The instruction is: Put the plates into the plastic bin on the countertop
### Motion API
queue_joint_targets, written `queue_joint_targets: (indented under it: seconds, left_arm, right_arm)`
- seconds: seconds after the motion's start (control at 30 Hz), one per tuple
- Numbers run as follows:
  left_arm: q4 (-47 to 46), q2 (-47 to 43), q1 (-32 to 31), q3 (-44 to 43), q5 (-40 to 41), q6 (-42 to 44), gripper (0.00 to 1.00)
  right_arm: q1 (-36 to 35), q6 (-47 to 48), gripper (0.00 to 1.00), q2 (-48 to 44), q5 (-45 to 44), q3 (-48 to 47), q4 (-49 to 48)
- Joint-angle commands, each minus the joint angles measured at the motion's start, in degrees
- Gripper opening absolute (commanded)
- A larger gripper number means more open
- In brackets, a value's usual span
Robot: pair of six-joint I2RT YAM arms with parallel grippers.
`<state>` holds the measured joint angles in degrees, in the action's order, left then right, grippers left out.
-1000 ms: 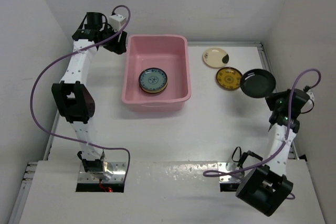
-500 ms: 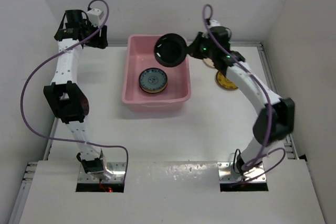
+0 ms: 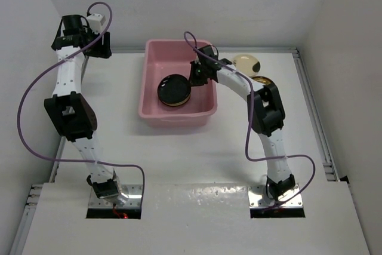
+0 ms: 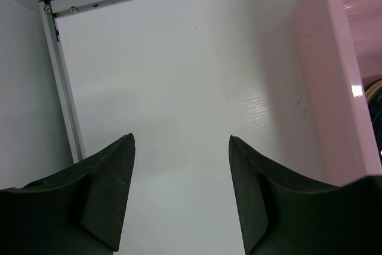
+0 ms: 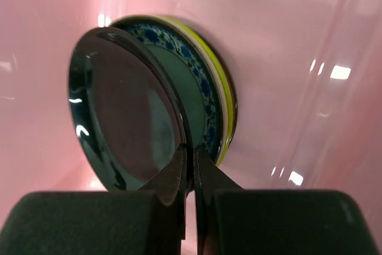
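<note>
The pink plastic bin (image 3: 203, 107) stands at the middle back of the white countertop (image 3: 179, 153). My right gripper (image 3: 192, 77) reaches into it, shut on the rim of a glossy black plate (image 3: 173, 89), which it holds just over a stack in the bin. In the right wrist view the black plate (image 5: 122, 123) leans against a teal-blue patterned plate (image 5: 200, 103) with lime-green and cream rims behind; my gripper (image 5: 190, 150) pinches its edge. A cream plate with a dark patch (image 3: 246, 62) and a mustard-yellow plate (image 3: 263, 79) lie right of the bin. My left gripper (image 4: 182, 141) is open and empty over bare countertop left of the bin (image 4: 325, 76).
White walls enclose the countertop. Metal edge strips run along the left (image 4: 59, 82) and right (image 3: 311, 106) sides. My right arm arches over the bin's right rim, partly covering the mustard-yellow plate.
My right arm has swung from the far right across to the bin and lowered the black plate onto the stack inside. My left arm has drawn back toward the far left corner.
</note>
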<state>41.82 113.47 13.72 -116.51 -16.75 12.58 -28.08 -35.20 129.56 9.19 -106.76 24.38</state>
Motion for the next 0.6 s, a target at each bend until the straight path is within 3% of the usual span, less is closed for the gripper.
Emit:
queue_joint_targets:
  seconds: [0.0, 0.1, 0.13, 0.17, 0.27, 0.47, 0.57]
  left_arm:
    - [-1.31, -0.71, 1.31, 0.23, -0.91, 0.43, 0.67]
    - [-1.31, -0.18, 1.84, 0.23, -1.53, 0.43, 0.67]
    - [-1.31, -0.18, 1.84, -0.29, -1.53, 0.43, 0.67]
    - [-1.31, -0.18, 1.84, -0.30, -1.53, 0.43, 0.67]
    - [-1.31, -0.18, 1.84, -0.30, -2.67, 0.43, 0.67]
    - [-1.31, -0.71, 1.84, -0.83, -3.29, 0.43, 0.67]
    - [-0.78, -1.76, 1.84, -0.83, -3.29, 0.43, 0.67]
  right_arm:
    - [0.83, -1.27, 0.00, -1.24, 0.48, -3.55, -1.53]
    - [0.30, 0.48, 0.33, -1.32, 1.09, -2.84, -1.27]
    - [-0.05, 1.79, 0.49, -1.50, 0.92, -2.84, -0.74]
    - [-0.48, 3.11, 0.56, -2.20, 0.05, -2.67, -0.39]
    - [-1.28, 6.01, 0.69, -3.08, -1.89, -2.84, -0.04]
    - [-1.28, 10.67, 0.74, -8.51, -2.95, -10.82, 0.85]
    - [0.64, 10.68, 0.78, -12.21, -3.13, -7.35, -1.43]
